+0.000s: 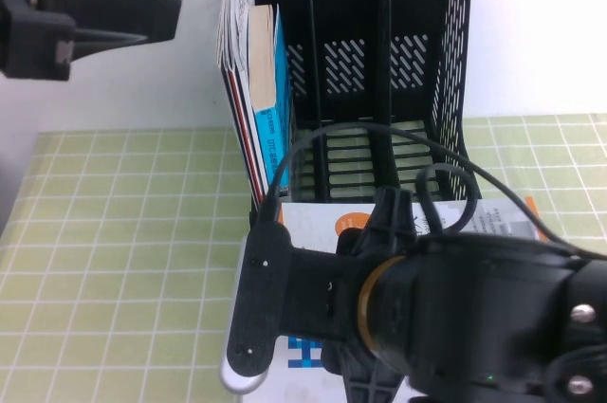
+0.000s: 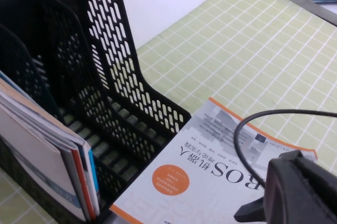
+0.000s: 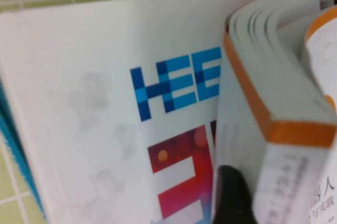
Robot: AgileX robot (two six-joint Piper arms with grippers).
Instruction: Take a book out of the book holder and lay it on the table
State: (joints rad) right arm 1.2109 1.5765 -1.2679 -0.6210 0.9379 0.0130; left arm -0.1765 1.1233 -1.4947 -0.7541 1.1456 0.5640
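Green-gridded table (image 1: 114, 232) near its front edge carries your thick, flexible, heavy book (image 2: 221, 166) atop a magazine (image 3: 105, 103), right claw (image 3: 231, 195) pinching its corner, left claw (image 1: 104, 19) parked high, grip unreadable.

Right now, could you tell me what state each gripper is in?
Left gripper: raised left of the book holder, holding nothing.
Right gripper: low, at the book.

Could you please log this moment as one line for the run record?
book: out of book holder, resting on magazine | right hand: at book's edge | left hand: raised upper left
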